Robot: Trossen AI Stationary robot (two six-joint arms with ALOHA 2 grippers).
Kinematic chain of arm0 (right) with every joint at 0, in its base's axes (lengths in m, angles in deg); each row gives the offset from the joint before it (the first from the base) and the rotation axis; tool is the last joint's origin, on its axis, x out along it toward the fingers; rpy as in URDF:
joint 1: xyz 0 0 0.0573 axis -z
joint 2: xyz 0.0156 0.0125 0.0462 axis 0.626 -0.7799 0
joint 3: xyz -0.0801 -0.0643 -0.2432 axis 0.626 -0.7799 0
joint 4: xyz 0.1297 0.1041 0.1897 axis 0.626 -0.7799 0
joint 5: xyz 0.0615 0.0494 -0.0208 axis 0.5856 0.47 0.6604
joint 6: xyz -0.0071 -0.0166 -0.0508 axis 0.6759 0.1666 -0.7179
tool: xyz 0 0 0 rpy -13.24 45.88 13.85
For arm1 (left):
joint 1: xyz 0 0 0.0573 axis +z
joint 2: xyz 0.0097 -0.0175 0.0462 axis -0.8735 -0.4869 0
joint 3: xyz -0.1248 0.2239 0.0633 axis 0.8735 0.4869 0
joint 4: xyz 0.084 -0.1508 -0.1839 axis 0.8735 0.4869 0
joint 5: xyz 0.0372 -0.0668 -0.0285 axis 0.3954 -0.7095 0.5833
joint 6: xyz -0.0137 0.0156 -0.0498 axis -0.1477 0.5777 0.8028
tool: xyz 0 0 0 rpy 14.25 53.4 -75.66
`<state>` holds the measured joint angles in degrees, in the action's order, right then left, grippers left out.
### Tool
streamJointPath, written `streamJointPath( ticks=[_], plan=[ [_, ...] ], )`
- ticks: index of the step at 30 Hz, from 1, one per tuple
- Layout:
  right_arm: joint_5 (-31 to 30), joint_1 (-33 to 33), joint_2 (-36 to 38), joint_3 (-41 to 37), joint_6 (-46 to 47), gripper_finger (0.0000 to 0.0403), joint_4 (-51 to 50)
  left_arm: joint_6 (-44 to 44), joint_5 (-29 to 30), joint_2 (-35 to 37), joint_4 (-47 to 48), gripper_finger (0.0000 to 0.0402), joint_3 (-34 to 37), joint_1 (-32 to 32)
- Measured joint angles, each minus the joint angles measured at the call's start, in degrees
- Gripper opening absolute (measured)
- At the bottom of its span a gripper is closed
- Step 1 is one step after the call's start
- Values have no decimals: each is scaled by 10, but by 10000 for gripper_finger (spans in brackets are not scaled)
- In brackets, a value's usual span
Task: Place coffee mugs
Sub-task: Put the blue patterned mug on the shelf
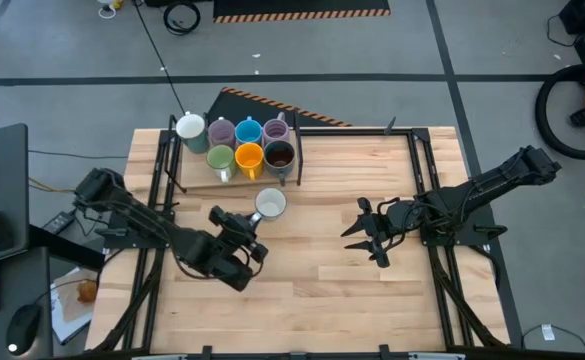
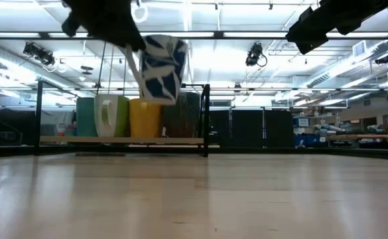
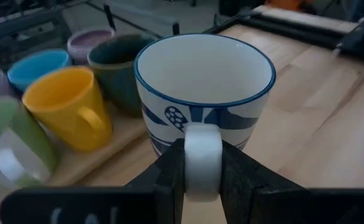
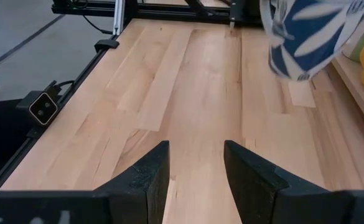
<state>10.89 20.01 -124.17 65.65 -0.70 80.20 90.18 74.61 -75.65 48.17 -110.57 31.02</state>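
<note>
While left hand point(image 3: 201, 180) clamps white-and-blue mug's point(image 3: 205, 87) handle, mug bottom hidden, right hand point(image 4: 195, 165) apart

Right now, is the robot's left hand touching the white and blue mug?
Touching. In the left wrist view, the left hand pinches the handle of the white and blue mug between its two dark fingers, with no gap showing.
</note>
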Motion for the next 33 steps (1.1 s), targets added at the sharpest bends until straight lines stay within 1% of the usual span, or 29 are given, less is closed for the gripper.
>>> streamJointPath(
  ticks=[5,9,11,13,15,20,24,28,30,33],
  plan=[
    [0,0,0,0,0,158,5,-45,11,58,-3,77,0,2],
    [0,0,0,0,3,158,2,-42,15,87,25,77,0,4],
    [0,0,0,0,3,158,-1,-19,-1,91,50,77,0,-1],
    [0,0,0,0,4,158,-1,15,-30,93,87,77,0,-5],
    [1,0,0,0,4,158,-1,67,-51,93,131,77,0,-16],
    [2,0,0,0,12,158,-2,225,-40,93,263,77,0,-59],
    [2,0,0,0,14,158,0,338,-51,93,369,77,0,-90],
    [2,0,0,0,16,158,3,395,-74,92,443,77,0,-96],
    [2,0,0,0,16,158,5,417,-77,92,469,77,0,-96],
    [2,0,0,0,16,158,4,428,-82,92,480,77,7,-92]
  ],
)
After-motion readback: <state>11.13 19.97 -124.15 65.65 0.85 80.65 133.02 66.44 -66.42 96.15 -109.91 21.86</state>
